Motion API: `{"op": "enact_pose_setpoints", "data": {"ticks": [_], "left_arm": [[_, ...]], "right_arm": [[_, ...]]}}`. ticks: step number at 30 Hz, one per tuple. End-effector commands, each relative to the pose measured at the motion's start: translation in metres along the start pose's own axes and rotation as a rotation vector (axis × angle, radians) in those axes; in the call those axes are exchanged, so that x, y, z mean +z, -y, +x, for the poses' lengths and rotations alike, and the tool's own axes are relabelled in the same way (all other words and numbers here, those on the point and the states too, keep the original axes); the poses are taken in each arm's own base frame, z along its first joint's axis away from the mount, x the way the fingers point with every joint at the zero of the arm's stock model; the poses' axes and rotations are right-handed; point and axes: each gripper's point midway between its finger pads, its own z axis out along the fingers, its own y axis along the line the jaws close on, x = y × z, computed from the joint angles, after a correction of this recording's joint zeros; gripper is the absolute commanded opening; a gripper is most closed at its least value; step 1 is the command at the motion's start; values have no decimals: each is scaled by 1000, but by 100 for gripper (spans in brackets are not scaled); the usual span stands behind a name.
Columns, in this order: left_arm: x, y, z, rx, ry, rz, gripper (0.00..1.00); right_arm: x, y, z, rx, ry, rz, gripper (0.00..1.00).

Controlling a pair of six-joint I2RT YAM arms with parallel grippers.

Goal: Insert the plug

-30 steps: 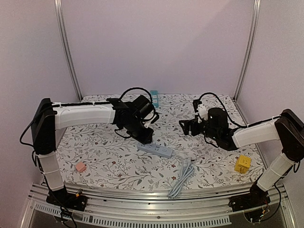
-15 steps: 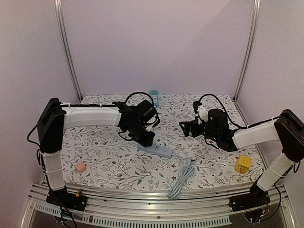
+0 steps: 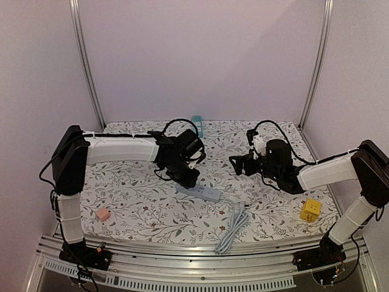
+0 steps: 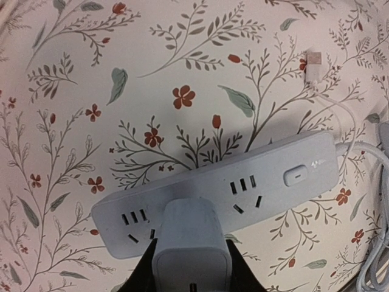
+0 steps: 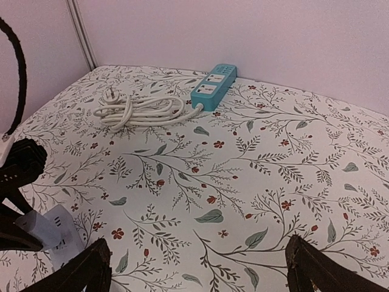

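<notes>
**Top view.** Shows the left end effector (image 3: 188, 177) low over the bench (image 3: 137, 201) near its centre, clamped on the plug (image 4: 191, 240), a white block. Places the plug above the 10 o'clock end of the white strip (image 3: 199, 193). Lays the strip along a 10-to-4 line, with its grey cord (image 3: 233, 227) trailing toward 5 o'clock to the near edge.

**Left wrist view.** Shows dark fingers (image 4: 144, 275) pressed on both flanks of the plug, at 6 o'clock in the frame. Sets the plug across the strip's near edge, between the socket group at its 9 o'clock and the one at its 2 o'clock. Cannot tell whether the prongs sit in a socket, or whether plug and strip touch at all.

**Right arm.** Puts the right end effector (image 3: 238, 164) at 3 o'clock of the left one, well apart from it. Shows, in its wrist view, the fingers (image 5: 91, 267) spread wide with only bare bench between them.

**Surroundings.** Places a blue strip (image 5: 214, 85) at 12 o'clock by the back wall, with a white coil (image 5: 134, 108) at its 8 o'clock. Places a yellow block (image 3: 310, 209) at 4 o'clock of the right end effector and a pink block (image 3: 103, 214) at 8 o'clock of the left.
</notes>
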Motion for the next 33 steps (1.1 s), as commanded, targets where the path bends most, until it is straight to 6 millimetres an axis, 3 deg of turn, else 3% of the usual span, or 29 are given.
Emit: {"op": "enact_pose_setpoints", "data": {"ticks": [1,19,33], "left_arm": [[2,7,-6,15,14,0,0],[10,10,-2,7,-4,11,0],[20,-6,6,-19,-78,-48,0]], "right_arm": [[-1,0,2,10,-4,-10,99],[0,-5,5,23,-18,-32,99],[0,-1,8,21,-27,-14,99]]}}
